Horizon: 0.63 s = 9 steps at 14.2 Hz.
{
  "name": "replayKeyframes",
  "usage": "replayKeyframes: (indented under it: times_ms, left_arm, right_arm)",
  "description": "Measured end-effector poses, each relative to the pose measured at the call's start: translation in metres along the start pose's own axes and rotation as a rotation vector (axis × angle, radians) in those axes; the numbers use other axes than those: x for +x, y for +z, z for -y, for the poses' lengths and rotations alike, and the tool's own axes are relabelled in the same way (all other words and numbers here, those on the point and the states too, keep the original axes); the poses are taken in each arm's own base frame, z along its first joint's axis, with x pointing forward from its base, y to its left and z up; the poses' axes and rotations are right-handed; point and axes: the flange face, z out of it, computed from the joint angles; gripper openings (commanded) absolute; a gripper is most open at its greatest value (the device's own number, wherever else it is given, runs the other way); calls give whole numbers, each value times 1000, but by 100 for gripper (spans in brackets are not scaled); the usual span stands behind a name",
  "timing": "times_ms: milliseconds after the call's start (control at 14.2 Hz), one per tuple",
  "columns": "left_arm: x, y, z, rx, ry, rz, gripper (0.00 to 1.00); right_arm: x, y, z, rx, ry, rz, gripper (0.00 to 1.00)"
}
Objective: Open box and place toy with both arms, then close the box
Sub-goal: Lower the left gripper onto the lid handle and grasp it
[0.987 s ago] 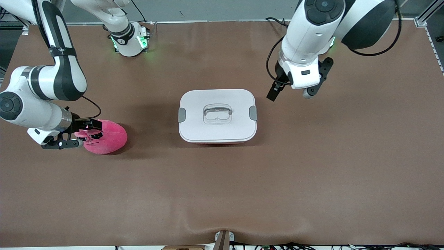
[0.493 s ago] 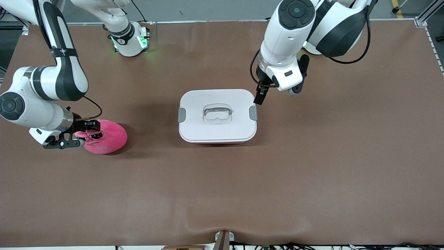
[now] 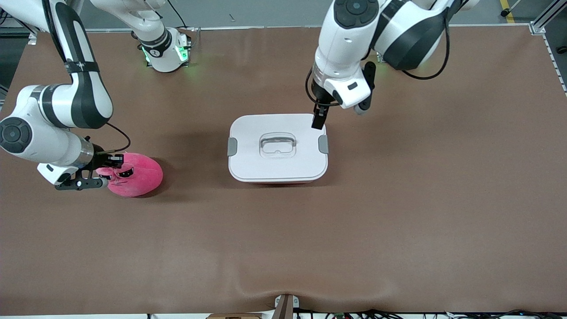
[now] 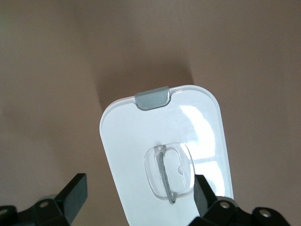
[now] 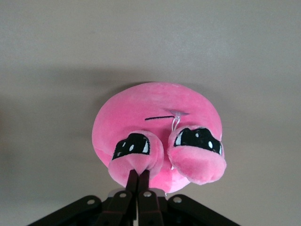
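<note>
Boxes: one rounded-rectangular pale pink plastic tub (image 3: 278,177) with a white lid (image 3: 277,147).
Grey side clips on the lid: two, one at each short end (image 3: 232,146) (image 3: 323,144).
Clear recessed handles: one (image 3: 277,145), in the middle of the lid.
Toys: one round bright pink plush blob (image 3: 133,174) with two droopy black-and-white eyes.
Arms: two white robot arms with dark grey joint bands.
Black two-finger grippers: two, one per arm (image 3: 318,119) (image 3: 108,170).
Tables: one, brown-topped (image 3: 398,212).

A brown mat (image 3: 398,212) covers the table, with a grey floor (image 3: 266,13) at its top edge.
</note>
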Motion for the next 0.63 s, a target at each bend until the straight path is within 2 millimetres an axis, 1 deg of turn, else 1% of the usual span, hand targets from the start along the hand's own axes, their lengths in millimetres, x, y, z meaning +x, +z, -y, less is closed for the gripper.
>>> replayKeyframes:
  times_ms: [211,352,493,634]
  left_arm:
    - [-20,2,7,-38,-52,-7,100]
    - [-39,10,13,-76,-69,-18,100]
    - [-58,29,15,-116,-97,-53,100]
    - [-76,58,16,-144,-114,-86,100]
  right_arm:
    - [2,-5,0,-1,-1,-15,0]
    - [4,-14,1,-3,-2,-34,0]
    - [6,-25,2,-4,-10,-56,0]
    - [6,-37,4,-7,-51,-79,0]
